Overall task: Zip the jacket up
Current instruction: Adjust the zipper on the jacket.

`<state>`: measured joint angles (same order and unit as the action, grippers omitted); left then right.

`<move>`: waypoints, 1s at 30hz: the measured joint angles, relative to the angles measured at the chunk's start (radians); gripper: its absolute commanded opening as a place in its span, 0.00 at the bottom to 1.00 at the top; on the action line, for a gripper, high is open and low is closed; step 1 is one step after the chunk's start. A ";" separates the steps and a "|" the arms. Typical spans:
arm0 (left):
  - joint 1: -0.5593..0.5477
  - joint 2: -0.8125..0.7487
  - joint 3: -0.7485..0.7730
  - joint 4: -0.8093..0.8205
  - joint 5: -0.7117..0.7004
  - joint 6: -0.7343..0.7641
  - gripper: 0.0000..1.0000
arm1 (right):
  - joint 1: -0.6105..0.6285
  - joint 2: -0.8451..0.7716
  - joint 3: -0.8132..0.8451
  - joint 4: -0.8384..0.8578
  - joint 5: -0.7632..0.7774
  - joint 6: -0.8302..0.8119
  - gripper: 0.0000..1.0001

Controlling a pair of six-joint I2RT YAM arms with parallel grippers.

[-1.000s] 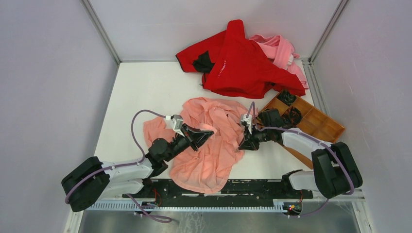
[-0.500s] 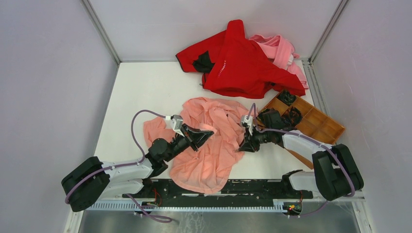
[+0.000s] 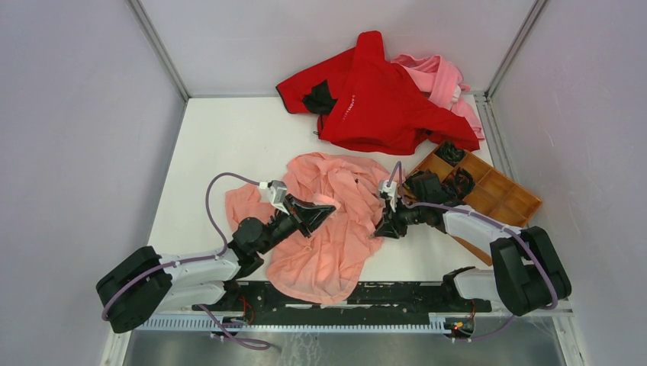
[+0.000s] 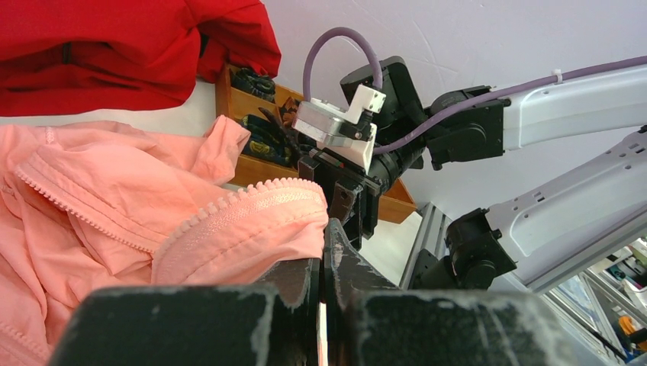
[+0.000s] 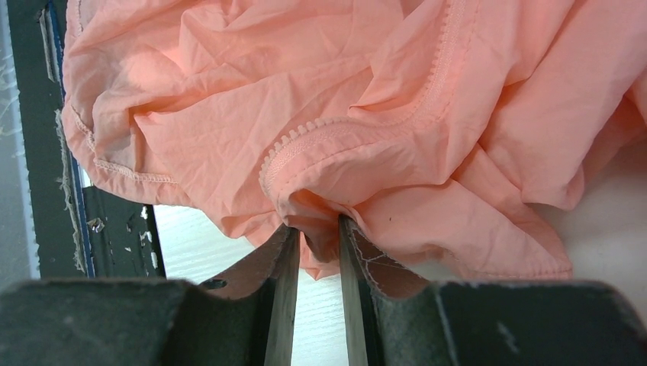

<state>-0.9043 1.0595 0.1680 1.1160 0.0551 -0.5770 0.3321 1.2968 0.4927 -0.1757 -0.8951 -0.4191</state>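
The salmon-pink jacket (image 3: 328, 229) lies crumpled on the white table between the two arms. My left gripper (image 3: 326, 210) is shut on a fold of the jacket's zipper edge (image 4: 252, 198), whose teeth run left and down from the fingertips (image 4: 324, 232). My right gripper (image 3: 379, 229) is at the jacket's right side. Its jaws stand apart in the right wrist view (image 5: 314, 229), with a hanging fold of the jacket (image 5: 305, 76) loosely between the tips and white table showing through the gap. A line of zipper teeth (image 5: 305, 133) curves just above that fold.
A bright red garment (image 3: 381, 99) and a paler pink one (image 3: 446, 76) lie piled at the back of the table. A wooden compartment tray (image 3: 519, 200) with black parts sits at the right, just behind my right arm. The black rail (image 3: 343, 293) runs along the near edge.
The right gripper's jaws have spread apart around the jacket fold. The left gripper and the jacket have stayed in place.
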 measured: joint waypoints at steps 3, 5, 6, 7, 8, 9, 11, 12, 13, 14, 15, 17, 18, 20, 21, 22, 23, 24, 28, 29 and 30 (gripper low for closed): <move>0.000 -0.002 0.000 0.000 0.000 0.000 0.02 | 0.002 0.000 0.000 0.005 0.010 0.003 0.31; 0.000 -0.002 0.000 0.000 0.000 0.000 0.02 | 0.002 0.000 -0.001 0.008 0.015 0.003 0.33; 0.000 -0.002 0.000 0.000 0.000 0.000 0.02 | 0.002 0.000 -0.002 0.009 0.016 0.003 0.33; 0.000 -0.002 0.000 0.000 0.000 0.000 0.02 | 0.002 0.000 -0.003 0.010 0.018 0.004 0.33; 0.000 -0.002 0.000 0.000 0.000 0.000 0.02 | 0.002 0.000 -0.004 0.011 0.018 0.004 0.33; 0.000 -0.002 0.000 0.000 0.000 0.000 0.02 | 0.003 0.000 -0.005 0.012 0.019 0.004 0.33; 0.000 -0.002 0.000 0.000 0.000 0.000 0.02 | 0.005 0.001 -0.006 0.013 0.021 0.004 0.34; 0.000 -0.002 0.000 0.000 0.000 0.000 0.02 | 0.007 0.002 -0.006 0.014 0.022 0.004 0.34; 0.000 -0.002 0.000 0.000 0.000 0.000 0.02 | 0.007 0.003 -0.006 0.016 0.022 0.004 0.33; 0.000 -0.002 0.000 0.000 0.000 0.000 0.02 | 0.008 0.003 -0.006 0.017 0.022 0.004 0.32; 0.000 -0.002 0.000 0.000 0.000 0.000 0.02 | 0.008 0.005 -0.006 0.018 0.022 0.004 0.31; 0.000 -0.002 0.000 0.000 0.000 0.000 0.02 | 0.010 0.008 -0.006 0.021 0.022 0.004 0.21; 0.000 -0.002 0.000 0.000 0.000 0.000 0.02 | 0.011 0.009 -0.006 0.023 0.022 0.004 0.16; 0.000 -0.002 0.000 0.000 0.000 0.000 0.02 | 0.013 0.011 -0.006 0.026 0.021 0.005 0.09; 0.000 -0.002 0.000 0.000 0.000 0.000 0.02 | 0.013 0.011 -0.006 0.026 0.021 0.004 0.05; 0.000 -0.002 0.000 0.000 0.001 0.000 0.02 | 0.013 0.011 -0.006 0.026 0.018 0.006 0.00; 0.000 -0.002 0.000 0.000 0.002 0.000 0.02 | 0.013 0.011 -0.006 0.026 0.015 0.005 0.00; 0.000 -0.002 0.000 0.000 0.003 0.000 0.02 | 0.013 0.011 -0.006 0.026 0.012 0.004 0.00; 0.000 -0.001 0.000 0.002 0.027 0.001 0.02 | 0.013 0.005 0.000 0.006 -0.023 -0.007 0.00; -0.002 0.002 0.000 0.008 0.036 0.001 0.02 | 0.013 0.002 0.012 -0.021 -0.036 -0.019 0.00; -0.003 0.007 0.000 0.018 0.053 0.004 0.02 | 0.013 -0.003 0.031 -0.049 -0.053 -0.036 0.00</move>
<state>-0.9077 1.0668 0.1680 1.1336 0.1085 -0.5728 0.3450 1.2938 0.5236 -0.2249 -0.9482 -0.4549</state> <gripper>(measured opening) 0.036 0.006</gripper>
